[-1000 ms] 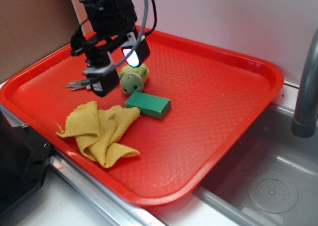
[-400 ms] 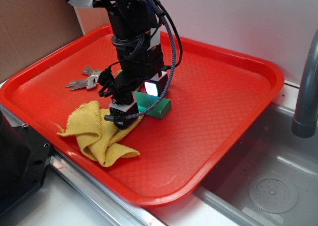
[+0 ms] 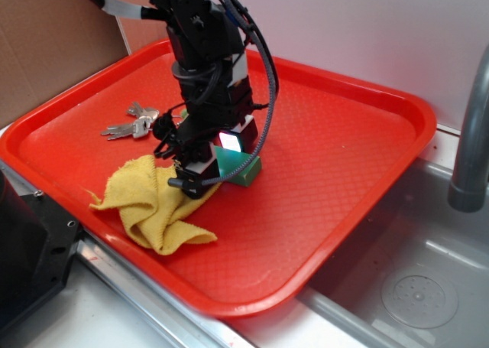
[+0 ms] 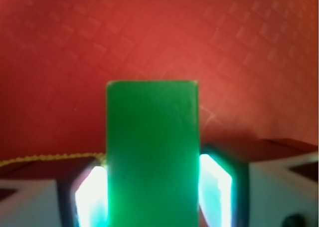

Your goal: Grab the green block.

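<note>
I have the gripper (image 3: 216,155) down on the red tray (image 3: 344,157), its lit pads either side of the green block (image 4: 152,152), apparently touching. I can't tell if it's clamped. The lift is left, I judge.

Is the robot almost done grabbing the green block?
Nearly. Done: the gripper is down on the red tray, with the green block between its fingers, one glowing pad on each side. In hand: closing on the block; whether the pads already squeeze it is unclear. Left: a firm hold. The block is not lifted.
</note>
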`<act>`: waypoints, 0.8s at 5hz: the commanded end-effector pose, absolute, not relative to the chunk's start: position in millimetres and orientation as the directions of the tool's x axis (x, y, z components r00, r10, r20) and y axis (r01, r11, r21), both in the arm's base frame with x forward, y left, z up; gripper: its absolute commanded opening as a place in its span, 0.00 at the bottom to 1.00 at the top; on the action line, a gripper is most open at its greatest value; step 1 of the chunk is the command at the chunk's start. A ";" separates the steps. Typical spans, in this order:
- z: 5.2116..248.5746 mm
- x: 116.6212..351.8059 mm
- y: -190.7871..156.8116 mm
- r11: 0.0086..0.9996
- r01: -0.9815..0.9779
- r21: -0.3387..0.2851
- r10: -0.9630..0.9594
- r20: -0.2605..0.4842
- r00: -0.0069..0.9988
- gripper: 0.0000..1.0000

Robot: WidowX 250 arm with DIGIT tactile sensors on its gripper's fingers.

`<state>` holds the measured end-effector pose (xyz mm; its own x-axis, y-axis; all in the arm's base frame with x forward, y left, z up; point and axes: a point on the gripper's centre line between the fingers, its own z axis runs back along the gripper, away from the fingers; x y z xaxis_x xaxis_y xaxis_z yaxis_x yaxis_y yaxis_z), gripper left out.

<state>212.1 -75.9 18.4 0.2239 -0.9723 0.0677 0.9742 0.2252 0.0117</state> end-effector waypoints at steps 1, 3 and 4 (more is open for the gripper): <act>52.1 209.1 -69.3 0.455 0.890 -0.032 -0.890 0.026 0.456 0.00; 126.6 205.0 -44.4 0.824 0.558 -0.096 -0.563 -0.028 0.826 0.00; 157.2 195.3 -34.2 0.940 0.336 -0.061 -0.339 -0.061 0.939 0.00</act>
